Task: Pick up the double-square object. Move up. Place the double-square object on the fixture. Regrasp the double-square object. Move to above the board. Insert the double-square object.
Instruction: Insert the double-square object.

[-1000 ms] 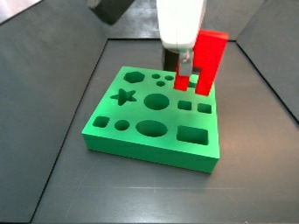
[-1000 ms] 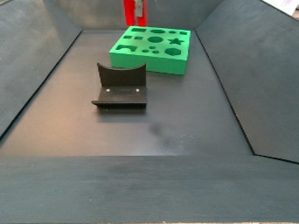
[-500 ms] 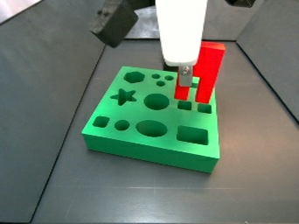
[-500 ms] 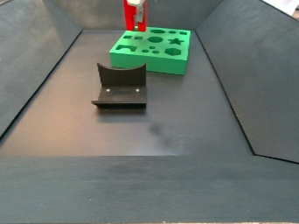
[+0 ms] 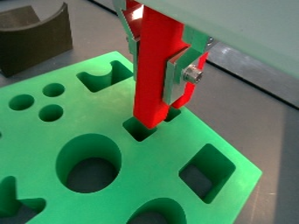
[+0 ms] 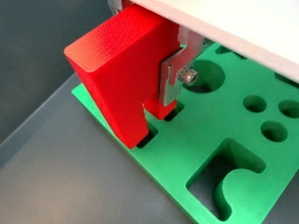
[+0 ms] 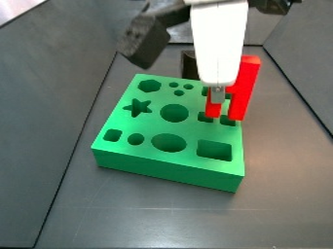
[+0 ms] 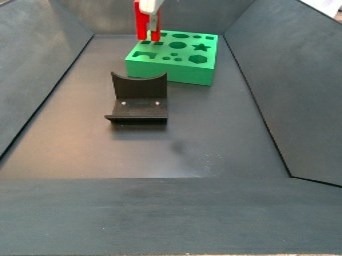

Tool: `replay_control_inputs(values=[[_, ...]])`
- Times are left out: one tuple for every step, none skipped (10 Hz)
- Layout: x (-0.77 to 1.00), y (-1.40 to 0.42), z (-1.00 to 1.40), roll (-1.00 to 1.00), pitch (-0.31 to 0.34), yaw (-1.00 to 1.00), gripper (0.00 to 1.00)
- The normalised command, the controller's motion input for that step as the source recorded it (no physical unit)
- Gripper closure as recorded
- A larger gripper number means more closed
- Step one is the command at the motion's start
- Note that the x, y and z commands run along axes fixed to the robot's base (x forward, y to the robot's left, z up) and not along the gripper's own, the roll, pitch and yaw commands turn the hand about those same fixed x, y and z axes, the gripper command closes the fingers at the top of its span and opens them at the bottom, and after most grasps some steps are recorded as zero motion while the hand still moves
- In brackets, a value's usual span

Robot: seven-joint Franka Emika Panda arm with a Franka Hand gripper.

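Pinching the double-square object (image 5: 156, 66) between its silver fingers (image 5: 184, 72), the hand (image 7: 219, 100) hangs over the far right part of the board (image 7: 146, 146) in a side view. The red piece stands upright, its lower end just above a square cutout (image 5: 143, 131) in the green surface. In both wrist views the bottom of the piece sits just above that opening, though the exact gap is hard to judge from these angles. A screw head (image 6: 187, 77) shows on the finger plate pressed against the piece's flank.

Going left to right in a side view, the fixture (image 8: 136, 98) stands on the dark floor (image 8: 187, 150), well apart from the board (image 8: 177, 60), which lies farther back. The red piece (image 8: 143, 20) rises above the board's far left corner there, the hand (image 8: 151, 36) beside it.

On the board in a side view, a star cutout (image 7: 140, 107) sits at the left, a large round hole (image 7: 174, 113) near the middle, an oval (image 7: 166, 144) below it, and a rectangular pocket (image 7: 215, 150) at the near right. The red piece (image 7: 242, 89) stands just behind that pocket, over the small squares on the right edge.

In a wrist view, the fixture (image 5: 33, 39) appears beyond the board's edge (image 5: 24, 87).
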Motion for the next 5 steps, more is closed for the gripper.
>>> replay_control_inputs(values=[[0.00,-0.04,-0.81,0.22,-0.107,0.16,1.00],[-0.01,-0.05,-0.83,0.23,-0.107,0.15,1.00],[-0.21,-0.06,-0.83,0.24,-0.126,0.07,1.00],[-0.33,0.00,-0.85,0.16,-0.174,0.00,1.00],[-0.31,0.00,-0.86,0.11,-0.196,0.00,1.00]])
